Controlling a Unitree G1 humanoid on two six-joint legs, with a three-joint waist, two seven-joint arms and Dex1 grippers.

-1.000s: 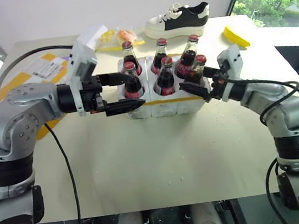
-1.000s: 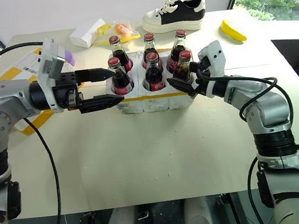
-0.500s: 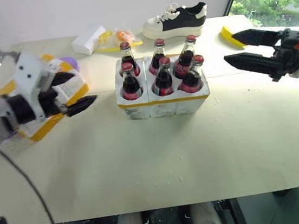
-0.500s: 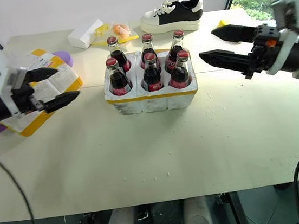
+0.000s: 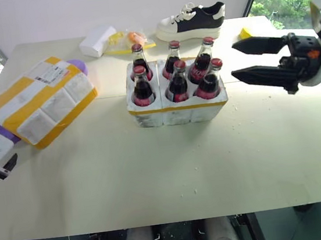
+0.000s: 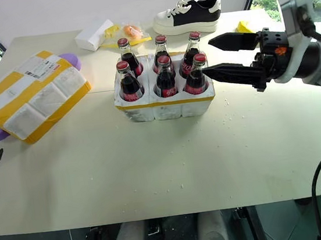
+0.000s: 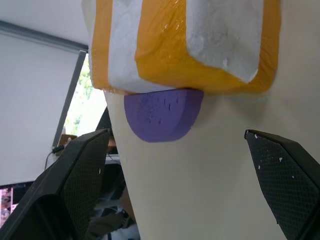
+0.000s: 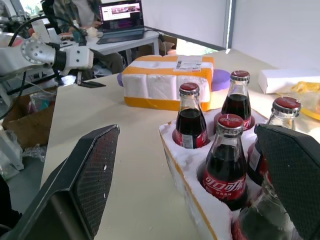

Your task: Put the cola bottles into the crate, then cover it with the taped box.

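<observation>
Back edge of table (image 5: pixel 156 179): odds and ends, all clear of the work area.

Black-and-white sneaker (image 5: pixel 190 21) on its sole at far edge, toe pointing left. Left of it, a clear plastic bag (image 5: pixel 128 41) holding something orange and yellow, lying on a flat yellow strip. Just beside the bag, further left, a small plain white box (image 5: pixel 98 41). Yellow, banana-like object (image 6: pixel 245 27) at far right, near table edge, mostly hidden. Flat purple disc (image 7: pixel 163 112) at left side, partly under something; its rounded edge pokes out. Small white crumbs (image 5: pixel 191 177) scattered on the cream tabletop. Beyond table: laptop (image 8: pixel 121 14) open on a desk, a person seated behind it.
</observation>
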